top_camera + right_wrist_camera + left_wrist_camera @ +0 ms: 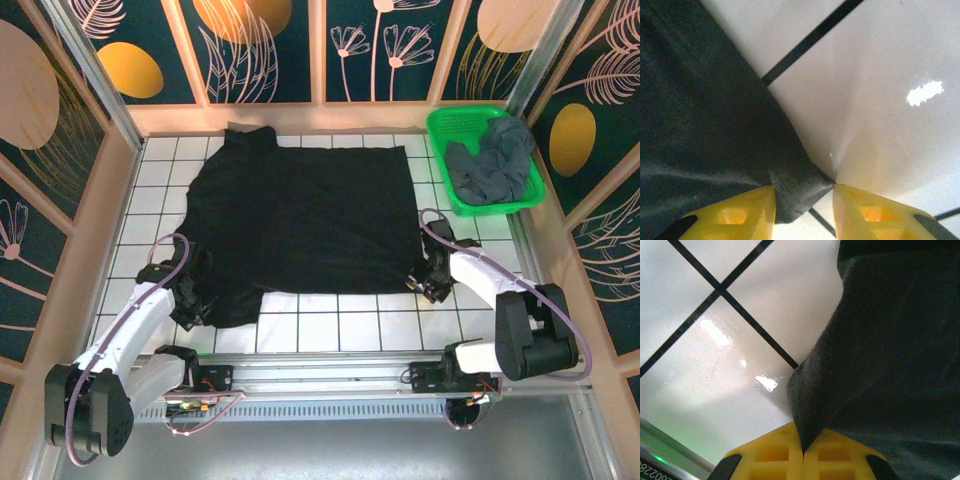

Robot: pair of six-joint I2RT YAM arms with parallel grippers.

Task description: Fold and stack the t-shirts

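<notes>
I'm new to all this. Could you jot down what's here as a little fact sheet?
Spread flat: black t-shirt on the white gridded table
Waiting: grey t-shirt, crumpled in the green basket, far right
Left gripper: shut on the black t-shirt's near left edge
Right gripper: jaws apart, the shirt's near right corner between them

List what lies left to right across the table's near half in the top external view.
Left gripper, shut on the cloth → plain black cloth t-shirt → right gripper, jaws apart at the shirt's corner.
</notes>
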